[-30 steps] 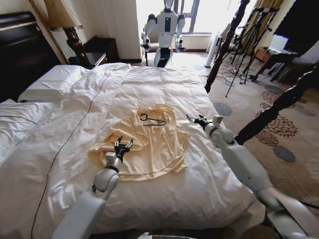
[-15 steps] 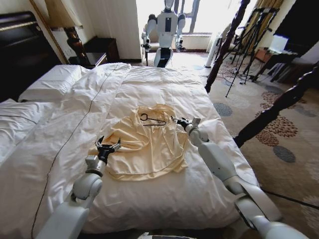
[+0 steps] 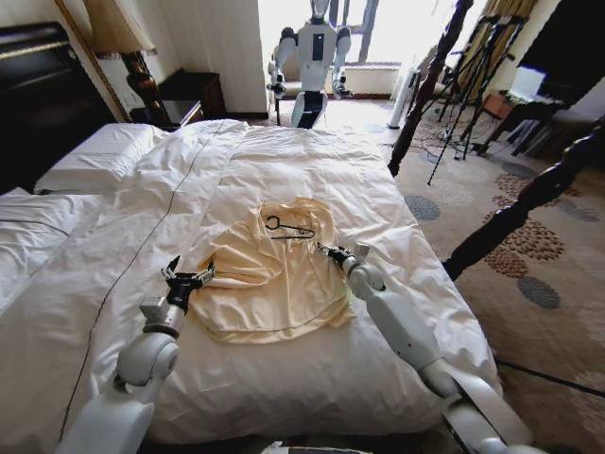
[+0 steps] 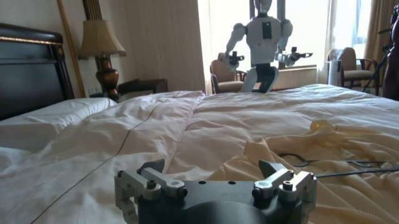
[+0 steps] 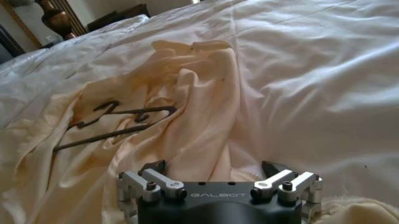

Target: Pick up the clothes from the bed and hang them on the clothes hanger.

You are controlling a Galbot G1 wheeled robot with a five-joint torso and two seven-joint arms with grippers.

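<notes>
Shirt [image 3: 274, 284]: thin, limp, light; grasp an edge, between left gripper [image 3: 187, 278] and right gripper [image 3: 333, 253], both spread wide

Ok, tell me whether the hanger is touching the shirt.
Touching. The right wrist view shows the black hanger lying flat on the cream shirt, its wire pressed into the folds.

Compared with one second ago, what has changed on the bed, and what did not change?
Both arms moved. The left gripper slid to the robot's left, off the shirt to its left edge, fingers open. The right gripper came in from the duvet to the shirt's right edge, also open. Nothing is grasped. The shirt's left sleeve now lies further in; the hanger on the shirt lies as before.
</notes>
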